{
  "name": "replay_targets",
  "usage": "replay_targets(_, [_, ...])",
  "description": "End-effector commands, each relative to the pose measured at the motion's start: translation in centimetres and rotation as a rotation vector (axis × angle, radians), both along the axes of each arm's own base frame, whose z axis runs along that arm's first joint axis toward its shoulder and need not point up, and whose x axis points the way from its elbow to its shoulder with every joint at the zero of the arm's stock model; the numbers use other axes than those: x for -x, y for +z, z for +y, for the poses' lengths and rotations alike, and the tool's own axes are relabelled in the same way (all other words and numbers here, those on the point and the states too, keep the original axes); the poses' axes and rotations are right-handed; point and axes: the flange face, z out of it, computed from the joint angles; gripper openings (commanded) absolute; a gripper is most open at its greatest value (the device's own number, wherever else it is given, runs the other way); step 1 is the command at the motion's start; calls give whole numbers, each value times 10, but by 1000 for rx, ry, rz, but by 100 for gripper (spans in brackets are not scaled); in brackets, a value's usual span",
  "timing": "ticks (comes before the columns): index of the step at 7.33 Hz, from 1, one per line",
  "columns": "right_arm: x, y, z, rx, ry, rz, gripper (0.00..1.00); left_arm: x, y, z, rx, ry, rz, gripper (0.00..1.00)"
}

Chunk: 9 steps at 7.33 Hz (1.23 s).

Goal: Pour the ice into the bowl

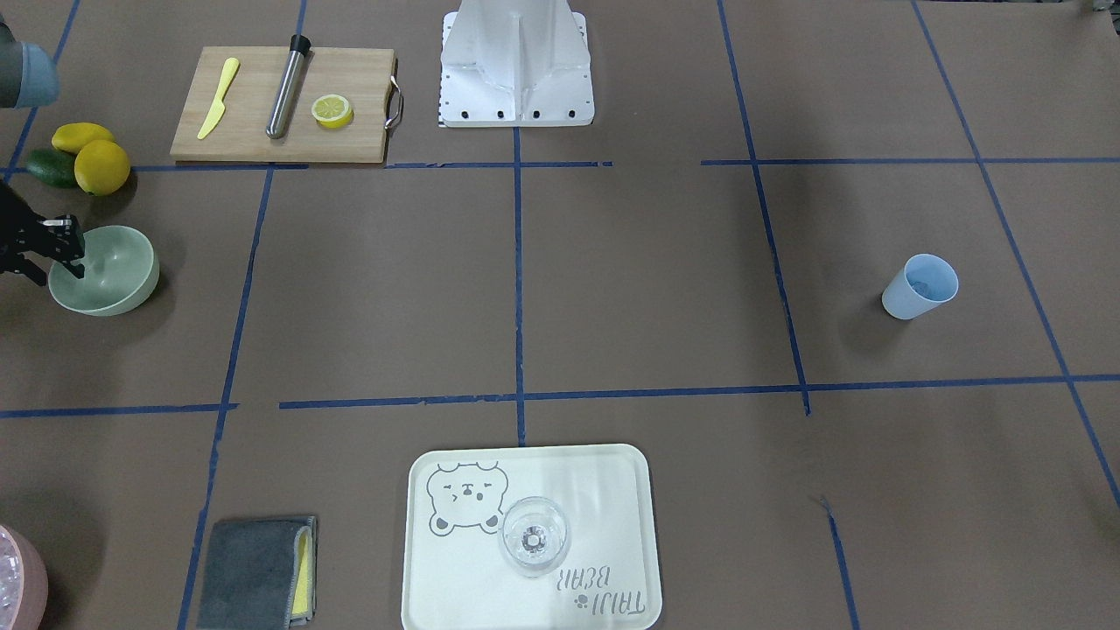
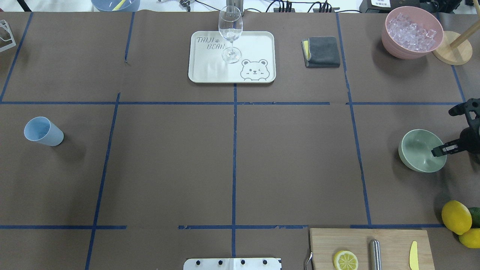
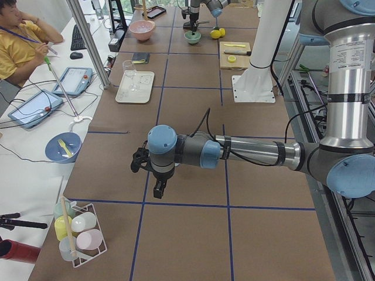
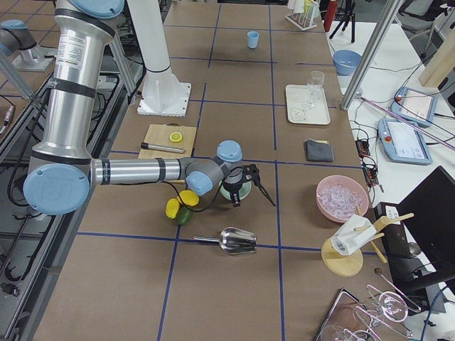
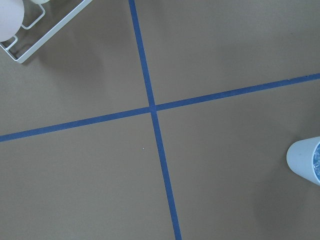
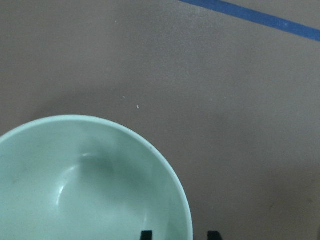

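The sage-green bowl point(image 1: 114, 284) stands empty on the table on my right side; it also shows in the overhead view point(image 2: 418, 152) and in the right wrist view point(image 6: 95, 185). My right gripper point(image 1: 59, 273) is open, its fingers straddling the bowl's rim, one fingertip point(image 6: 146, 234) inside and one outside. The light blue cup point(image 2: 43, 131) stands alone on the far left side. Clear ice point(image 5: 316, 161) shows inside it at the left wrist view's right edge. My left gripper point(image 3: 149, 175) hovers above the table near the cup; I cannot tell whether it is open or shut.
A pink bowl point(image 2: 390, 37) of ice cubes stands at the far right. A wine glass point(image 2: 230, 33) stands on a white tray point(image 2: 210, 71), with a grey cloth point(image 2: 321, 51) beside it. Lemons point(image 2: 455, 216) and a cutting board point(image 2: 326, 243) lie near the bowl.
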Motion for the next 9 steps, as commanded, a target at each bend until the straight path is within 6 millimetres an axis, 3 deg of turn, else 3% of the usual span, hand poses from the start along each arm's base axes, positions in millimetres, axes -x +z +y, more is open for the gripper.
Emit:
replay_targets(1, [-1,-2,0,33,34,-9,0,0,0,0,0,0,0,100])
replay_targets(4, [9,-48,-8,-35,75,-123,0,0,-1,0,-4,0,0,100])
replay_targets(6, [29,-96,-24,5,79,-239,0,0,-1,0,-4,0,0,100])
replay_targets(7, [41,-131,-36,54,141,-306,0,0,-1,0,-4,0,0,100])
replay_targets(9, [89,-192,-43,33,98,-381,0,0,-1,0,-4,0,0,100])
